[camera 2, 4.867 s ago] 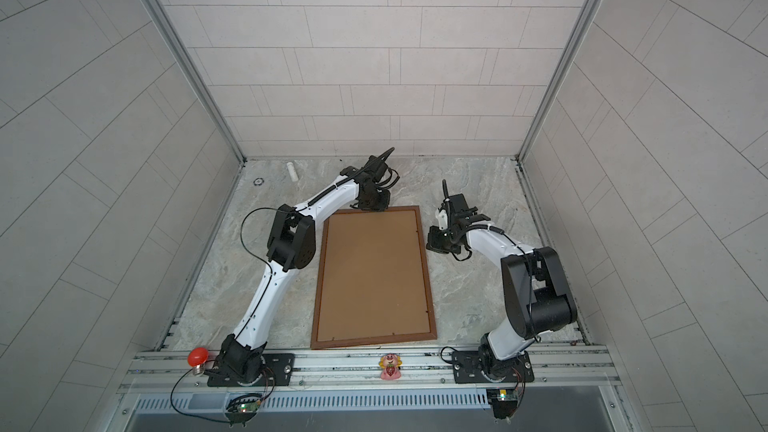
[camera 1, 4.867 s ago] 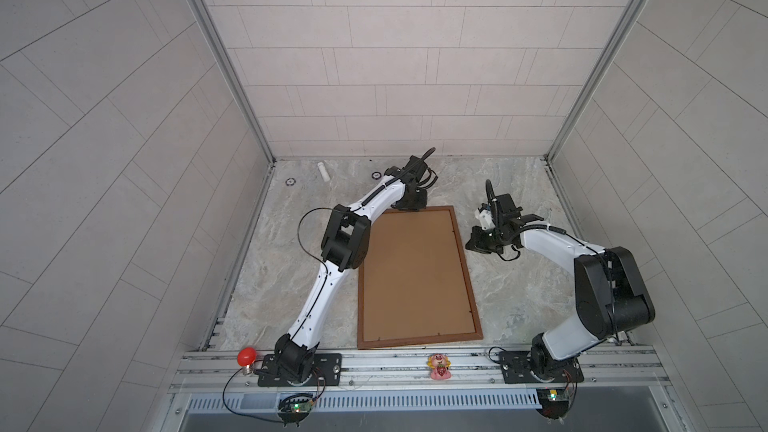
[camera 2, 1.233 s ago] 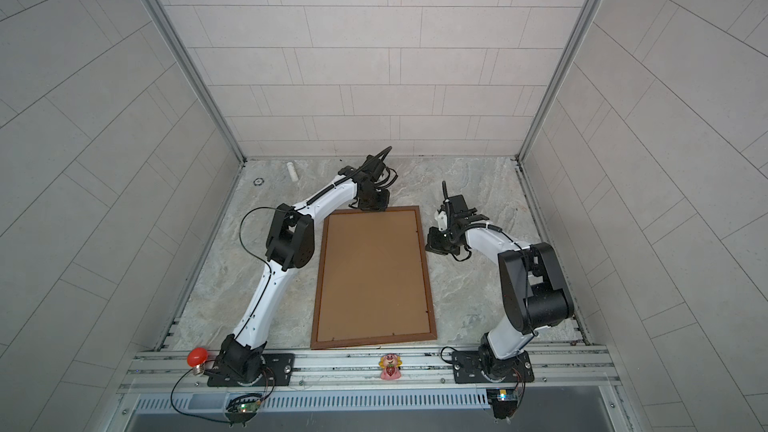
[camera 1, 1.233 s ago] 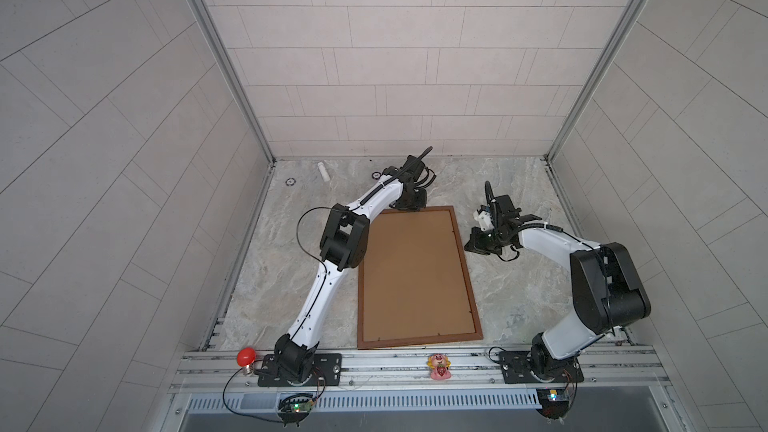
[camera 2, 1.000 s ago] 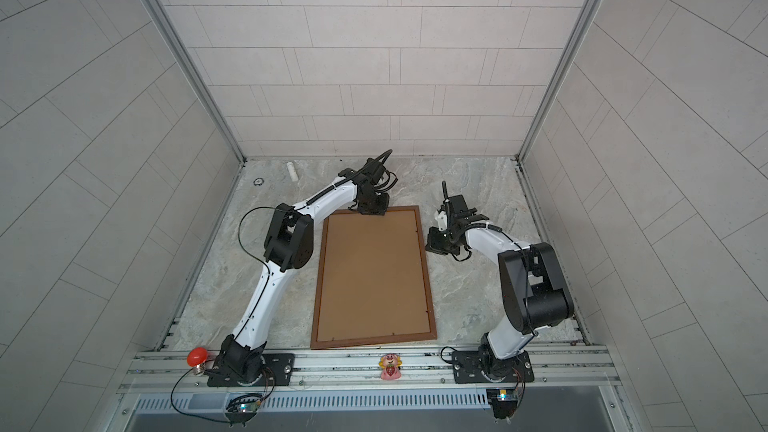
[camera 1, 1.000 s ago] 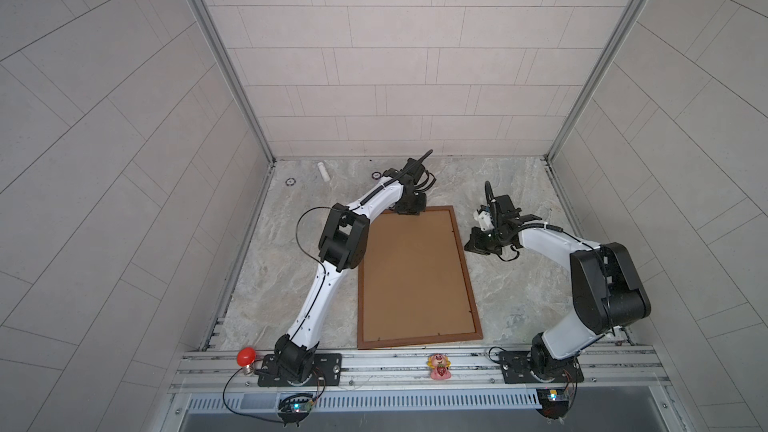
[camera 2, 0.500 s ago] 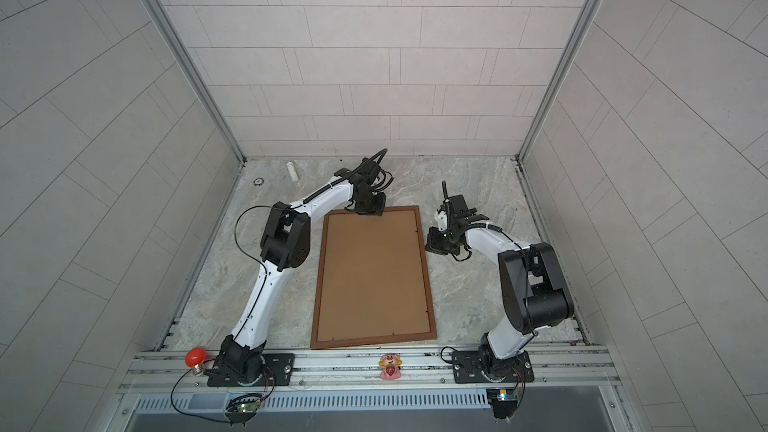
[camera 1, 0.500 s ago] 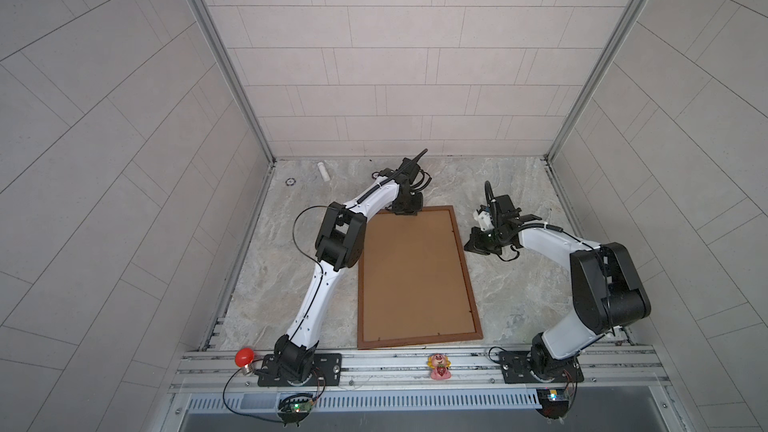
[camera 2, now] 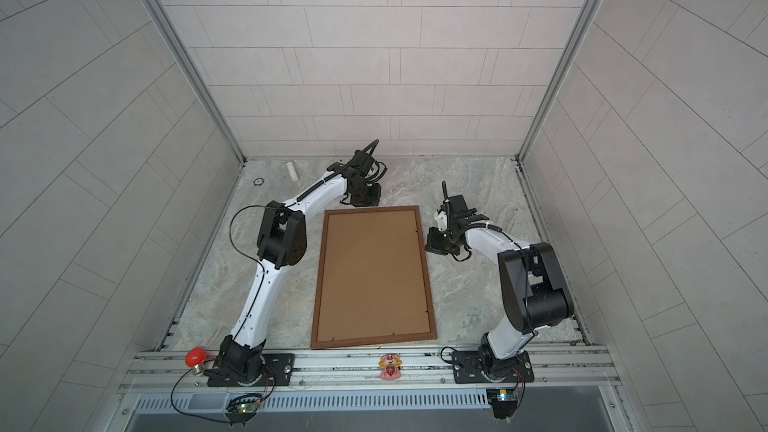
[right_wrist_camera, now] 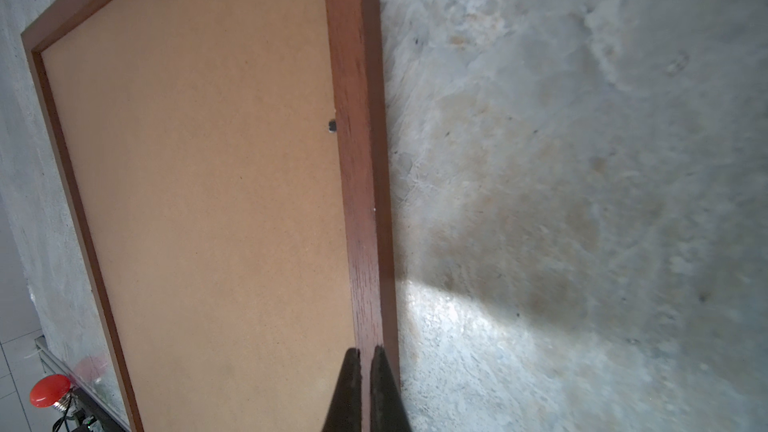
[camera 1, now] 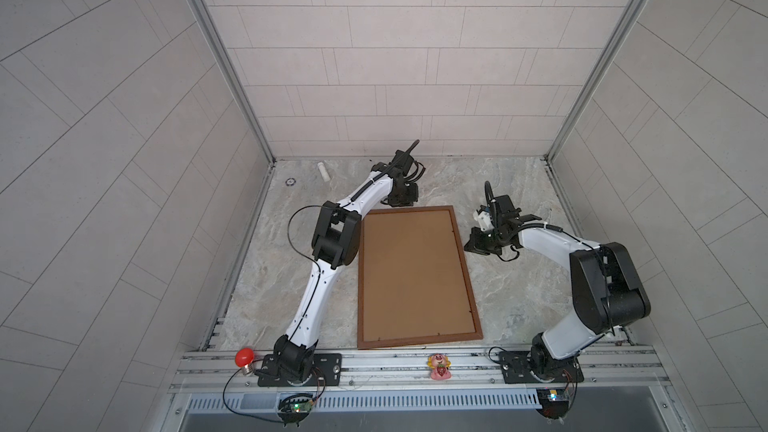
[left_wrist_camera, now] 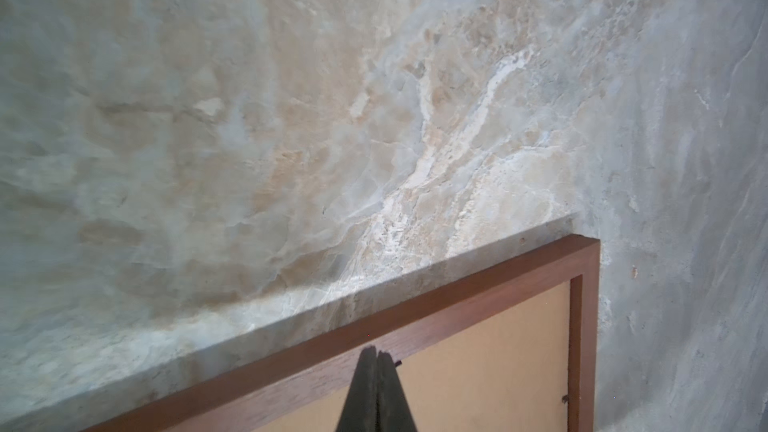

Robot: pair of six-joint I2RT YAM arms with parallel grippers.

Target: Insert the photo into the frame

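The frame (camera 1: pixel 419 342) (camera 2: pixel 374 342) lies face down on the marble table, with a plain brown backing board (camera 1: pixel 413 272) filling it. The photo is hidden. My left gripper (camera 1: pixel 402 204) (camera 2: pixel 366 204) is shut, with nothing held. Its tips (left_wrist_camera: pixel 376 353) hang over the inner edge of the frame's far rail (left_wrist_camera: pixel 457 297), beside a small dark tab (left_wrist_camera: pixel 398 362). My right gripper (camera 1: pixel 473 245) (camera 2: pixel 432 248) is slightly open and holds nothing. Its tips (right_wrist_camera: pixel 365 351) sit over the frame's right rail (right_wrist_camera: pixel 357 160). Whether either touches the wood I cannot tell.
A small white cylinder (camera 1: pixel 323 171) and a metal ring (camera 1: pixel 290 181) lie at the table's back left. A red bulb (camera 1: pixel 244 357) and a pink toy (camera 1: pixel 439 365) sit on the front rail. Tiled walls enclose the table on three sides.
My left arm has slid a little to the left along the frame's far rail. The right arm and the frame have not moved.
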